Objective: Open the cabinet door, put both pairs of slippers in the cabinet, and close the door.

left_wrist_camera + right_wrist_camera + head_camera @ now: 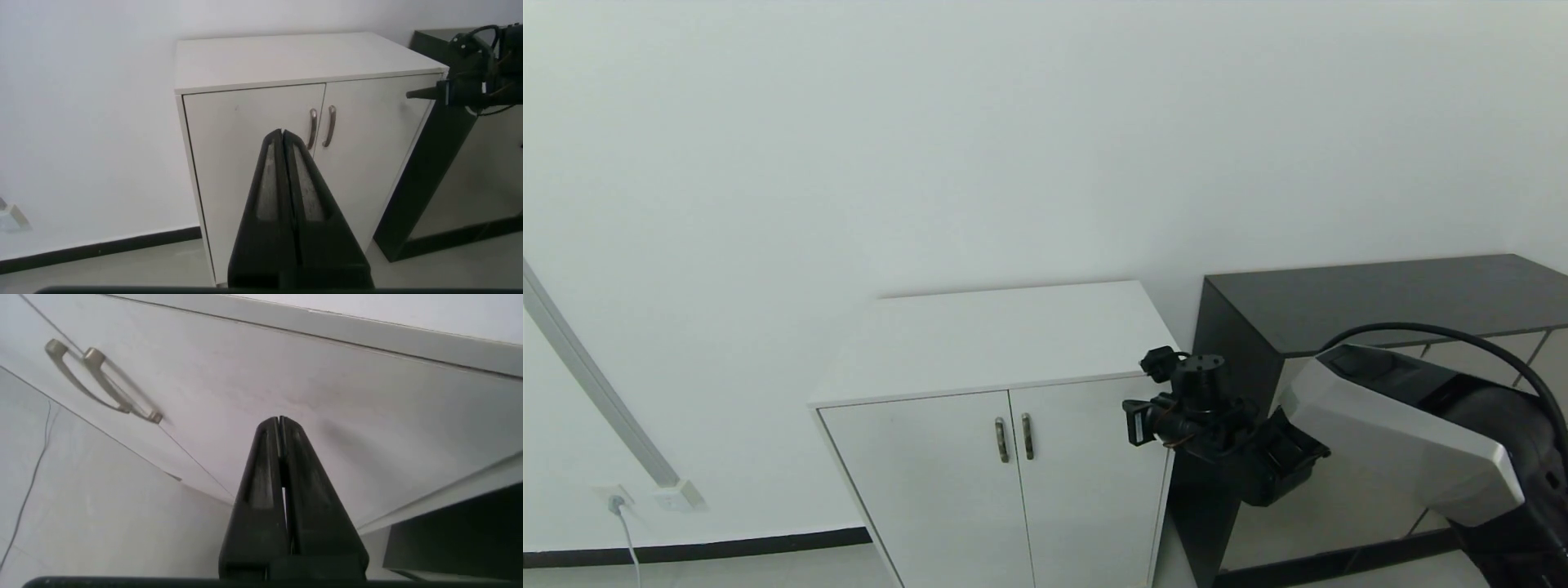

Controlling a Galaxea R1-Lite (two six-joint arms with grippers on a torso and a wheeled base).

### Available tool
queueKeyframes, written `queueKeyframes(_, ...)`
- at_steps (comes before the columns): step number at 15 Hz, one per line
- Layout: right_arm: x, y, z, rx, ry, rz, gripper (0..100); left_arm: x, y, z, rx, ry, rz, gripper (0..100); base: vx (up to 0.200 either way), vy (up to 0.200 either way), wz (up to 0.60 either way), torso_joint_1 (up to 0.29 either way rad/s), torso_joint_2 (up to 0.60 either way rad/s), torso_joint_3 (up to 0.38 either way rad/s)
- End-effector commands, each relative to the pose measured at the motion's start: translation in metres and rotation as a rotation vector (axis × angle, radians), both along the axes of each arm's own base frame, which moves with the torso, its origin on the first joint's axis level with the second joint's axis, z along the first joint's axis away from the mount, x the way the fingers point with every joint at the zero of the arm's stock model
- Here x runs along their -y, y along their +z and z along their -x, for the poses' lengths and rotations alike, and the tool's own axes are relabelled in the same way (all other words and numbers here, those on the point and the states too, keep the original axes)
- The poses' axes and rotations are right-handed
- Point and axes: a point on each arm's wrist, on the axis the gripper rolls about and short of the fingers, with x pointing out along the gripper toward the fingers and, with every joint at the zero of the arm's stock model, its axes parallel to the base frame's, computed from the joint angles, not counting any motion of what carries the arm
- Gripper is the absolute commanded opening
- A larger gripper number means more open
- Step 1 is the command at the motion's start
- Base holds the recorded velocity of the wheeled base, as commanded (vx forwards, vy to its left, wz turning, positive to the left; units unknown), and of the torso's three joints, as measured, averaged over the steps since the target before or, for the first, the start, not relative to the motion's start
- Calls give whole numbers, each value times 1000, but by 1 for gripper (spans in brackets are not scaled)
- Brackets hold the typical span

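Head view showed the white cabinet standing against the pale wall, its two doors both closed. The left door and the right door met at the middle of the cabinet front, where two slim metal handles stood upright side by side near the top. A black desk stood just beside the cabinet's right side. Well apart from the cabinet on its left side, a wall socket with a cable plugged in sat low on the wall, below a slanting white conduit. A black baseboard ran along the foot of the wall up to the cabinet.

Right wrist view showed the right gripper with its fingers pressed together and nothing between them. It pointed at the face of the right door, close in front of it and off to the outer side of the handles. Whether the tips touched the door could not be told. From the left wrist view this gripper sat level with the upper outer corner of the right door.

Left wrist view showed the left gripper likewise fully closed and empty. It hung well back from the cabinet front and pointed toward the left door, just beside the handles.
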Motion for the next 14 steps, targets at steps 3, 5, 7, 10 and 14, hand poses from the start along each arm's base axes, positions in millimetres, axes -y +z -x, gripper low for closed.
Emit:
queueKeyframes(3,9,21,19,24,3,-13,0,0,0,0,-1,-1,1,0,0,0,0,0,0,0)
queueKeyframes(5,27,38,43,39,-24,-15,0,0,0,0,-1,-1,1,0,0,0,0,0,0,0)
queueKeyframes(7,46,54,58,54,-64,-15,0,0,0,0,-1,0,1,0,0,0,0,0,0,0)
queueKeyframes(10,78,79,79,77,-114,-24,0,0,0,0,-1,0,1,0,0,0,0,0,0,0)
queueKeyframes(14,129,103,114,101,-209,1,0,0,0,0,-1,-1,-1,0,0,0,0,0,0,0)
